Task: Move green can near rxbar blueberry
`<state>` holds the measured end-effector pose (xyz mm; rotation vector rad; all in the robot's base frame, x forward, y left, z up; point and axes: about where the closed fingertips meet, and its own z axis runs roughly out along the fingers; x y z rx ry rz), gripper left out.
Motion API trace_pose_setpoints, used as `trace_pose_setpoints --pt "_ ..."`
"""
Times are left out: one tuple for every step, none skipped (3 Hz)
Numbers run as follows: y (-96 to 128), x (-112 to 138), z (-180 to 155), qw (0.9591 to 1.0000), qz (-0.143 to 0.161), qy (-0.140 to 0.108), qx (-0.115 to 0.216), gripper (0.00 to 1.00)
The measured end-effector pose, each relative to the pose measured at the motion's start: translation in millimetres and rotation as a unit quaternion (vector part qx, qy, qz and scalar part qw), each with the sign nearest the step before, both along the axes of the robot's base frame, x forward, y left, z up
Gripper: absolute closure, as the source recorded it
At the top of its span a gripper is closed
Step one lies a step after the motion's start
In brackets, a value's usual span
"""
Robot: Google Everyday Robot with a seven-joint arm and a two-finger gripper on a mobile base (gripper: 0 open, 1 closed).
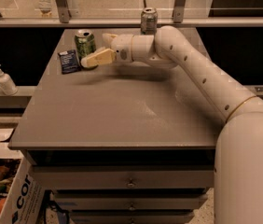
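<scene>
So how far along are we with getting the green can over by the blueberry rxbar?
Nearly done: the green can stands upright right beside the rxbar blueberry. Can released: the gripper is at the can's base. Left: likely only withdrawing the gripper.

Green can (85, 43) upright on grey table (122, 115) just beside rxbar blueberry (69, 61), end effector (96, 49) close by the can

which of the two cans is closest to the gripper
The green can, beside the rxbar blueberry; the gripper is right at it. The silver-grey can stands apart, farther back.
</scene>
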<state>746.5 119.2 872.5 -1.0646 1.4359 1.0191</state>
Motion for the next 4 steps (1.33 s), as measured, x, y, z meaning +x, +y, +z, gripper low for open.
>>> trace_pose_setpoints --pt "-35 -5 3 0.9997 -0.009 -0.013 -0.018 0.00" --pt "-82 -17 3 0.9987 -0.023 -0.023 -0.039 0.00" --pt "-124 -34 4 0.9979 -0.047 -0.019 -0.041 0.00" --pt "-137 -36 1 0.9975 -0.054 -0.016 -0.042 0.00"
